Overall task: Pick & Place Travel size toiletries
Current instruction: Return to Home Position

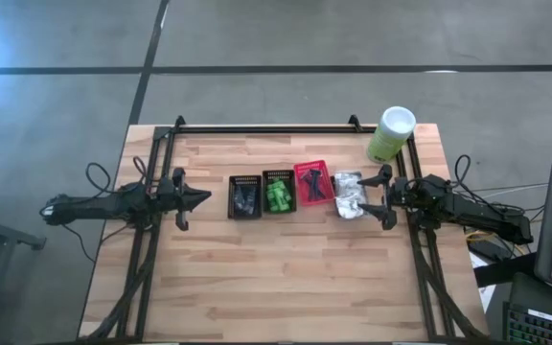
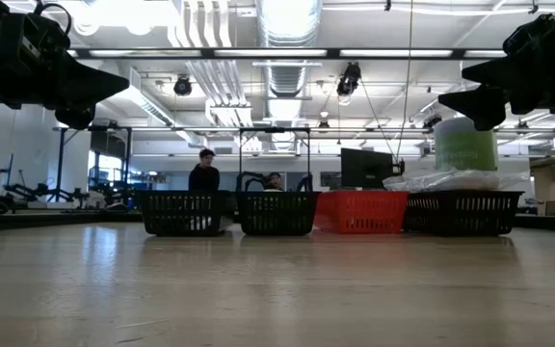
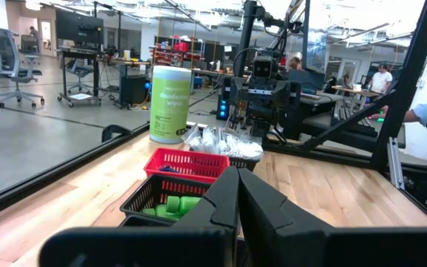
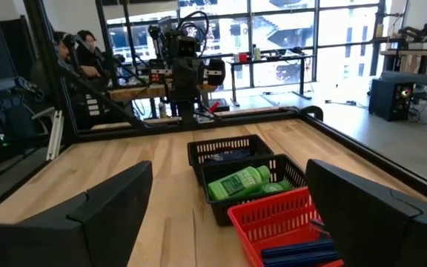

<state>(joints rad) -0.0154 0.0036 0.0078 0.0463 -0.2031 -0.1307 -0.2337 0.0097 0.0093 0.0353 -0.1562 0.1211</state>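
Four small mesh baskets stand in a row across the table's middle. A black basket (image 1: 245, 195) holds dark items. Beside it, another black basket (image 1: 278, 192) holds bright green bottles (image 4: 239, 182). A red basket (image 1: 312, 182) holds dark blue razor-like sticks (image 4: 302, 254), and the rightmost basket (image 2: 461, 212) holds white crinkly packets (image 1: 350, 194). My left gripper (image 1: 205, 198) hangs shut above the table, left of the row. My right gripper (image 1: 379, 194) hangs open just right of the packet basket, raised above basket height (image 2: 456, 85). Neither touches anything.
A large pale-green canister with a white lid (image 1: 391, 132) stands near the table's far right corner. A black frame rail (image 1: 266, 128) runs along the far edge. Bare wood (image 1: 276, 278) lies between the baskets and the near edge. People (image 2: 203, 172) sit in the room behind.
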